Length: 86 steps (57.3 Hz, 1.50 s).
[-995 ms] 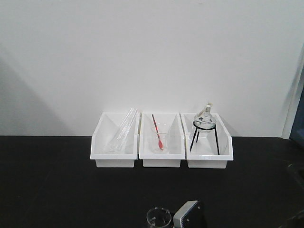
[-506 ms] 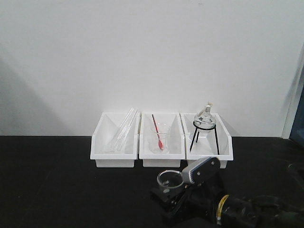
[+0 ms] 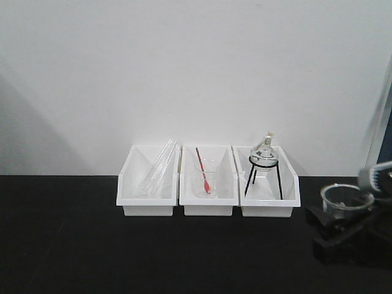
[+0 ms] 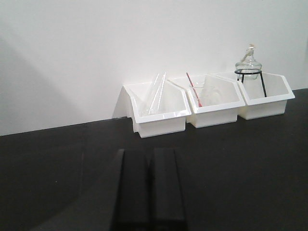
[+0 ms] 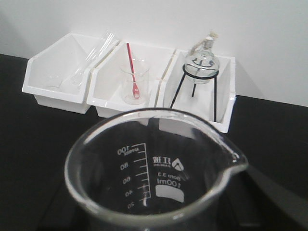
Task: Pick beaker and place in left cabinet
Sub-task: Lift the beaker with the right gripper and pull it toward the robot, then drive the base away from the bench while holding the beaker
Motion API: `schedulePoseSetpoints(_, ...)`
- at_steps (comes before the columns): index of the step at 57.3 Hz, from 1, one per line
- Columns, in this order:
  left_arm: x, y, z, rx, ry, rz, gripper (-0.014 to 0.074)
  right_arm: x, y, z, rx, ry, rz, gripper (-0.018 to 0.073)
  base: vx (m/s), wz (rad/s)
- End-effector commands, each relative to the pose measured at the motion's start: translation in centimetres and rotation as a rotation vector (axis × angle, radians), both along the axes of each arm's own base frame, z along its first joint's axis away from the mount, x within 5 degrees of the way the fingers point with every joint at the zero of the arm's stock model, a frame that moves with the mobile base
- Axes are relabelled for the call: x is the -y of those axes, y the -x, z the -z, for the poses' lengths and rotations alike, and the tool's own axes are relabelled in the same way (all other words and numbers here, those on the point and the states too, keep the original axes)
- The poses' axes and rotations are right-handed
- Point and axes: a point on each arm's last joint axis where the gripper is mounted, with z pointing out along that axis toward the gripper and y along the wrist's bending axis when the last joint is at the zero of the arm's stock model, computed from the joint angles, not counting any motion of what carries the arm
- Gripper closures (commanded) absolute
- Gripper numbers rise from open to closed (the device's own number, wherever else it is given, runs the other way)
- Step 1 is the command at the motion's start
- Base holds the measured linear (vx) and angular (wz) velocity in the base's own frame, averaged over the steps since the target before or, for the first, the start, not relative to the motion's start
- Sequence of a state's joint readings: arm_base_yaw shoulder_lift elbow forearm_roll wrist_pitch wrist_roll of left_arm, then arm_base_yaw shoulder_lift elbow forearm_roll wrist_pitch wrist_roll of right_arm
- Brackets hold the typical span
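White wall (image 3: pixel 196 73) backs your black bench (image 3: pixel 73 245), where 3 white bins (image 3: pixel 208 207) sit in a row. Your right jaws grip the beaker (image 3: pixel 346 205) upright, right of the 3rd bin; your left jaws are pressed together, holding nothing.

A plain white wall (image 3: pixel 196 73) rises behind a matte black countertop (image 3: pixel 92 245), evenly lit, with a soft grey shadow across the wall's lower left.

Beaker (image 5: pixel 154 175) up close — three white bins (image 5: pixel 108 108) behind
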State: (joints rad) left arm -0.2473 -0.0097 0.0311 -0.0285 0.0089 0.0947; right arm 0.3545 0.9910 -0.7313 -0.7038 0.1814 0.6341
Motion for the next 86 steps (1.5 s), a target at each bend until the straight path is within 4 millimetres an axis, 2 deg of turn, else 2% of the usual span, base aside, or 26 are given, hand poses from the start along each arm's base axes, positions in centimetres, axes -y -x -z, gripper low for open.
schedulePoseSetpoints(1, 0.0, 0.1, -0.3, 0.080, 0.033, 0.004, 0.0596, 0.8, 2.7, -1.1, 0.105, -0.018, -0.027, 0.0565, 0.00, 0.00)
schedulePoseSetpoints(6, 0.0, 0.1, -0.3, 0.080, 0.033, 0.004, 0.0596, 1.6, 4.9, -0.5, 0.136, -0.028, -0.027, 0.0565, 0.00, 0.00)
schedulePoseSetpoints(15, 0.0, 0.1, -0.3, 0.080, 0.033, 0.004, 0.0596, 2.7, 7.8, -0.8, 0.231, -0.028, -0.027, 0.0565, 0.00, 0.00)
schedulePoseSetpoints(29, 0.0, 0.1, -0.3, 0.080, 0.033, 0.004, 0.0596, 3.5, 10.0, -1.4, 0.315, -0.058, -0.024, 0.0565, 0.00, 0.00)
schedulePoseSetpoints(66, 0.0, 0.1, -0.3, 0.080, 0.033, 0.004, 0.0596, 3.7, 10.3, -1.6, 0.328, -0.063, -0.024, 0.0565, -0.01, 0.03)
schedulePoseSetpoints(86, 0.0, 0.1, -0.3, 0.080, 0.033, 0.004, 0.0596, 3.7, 10.3, -1.6, 0.328, -0.063, -0.024, 0.0565, -0.08, 0.33)
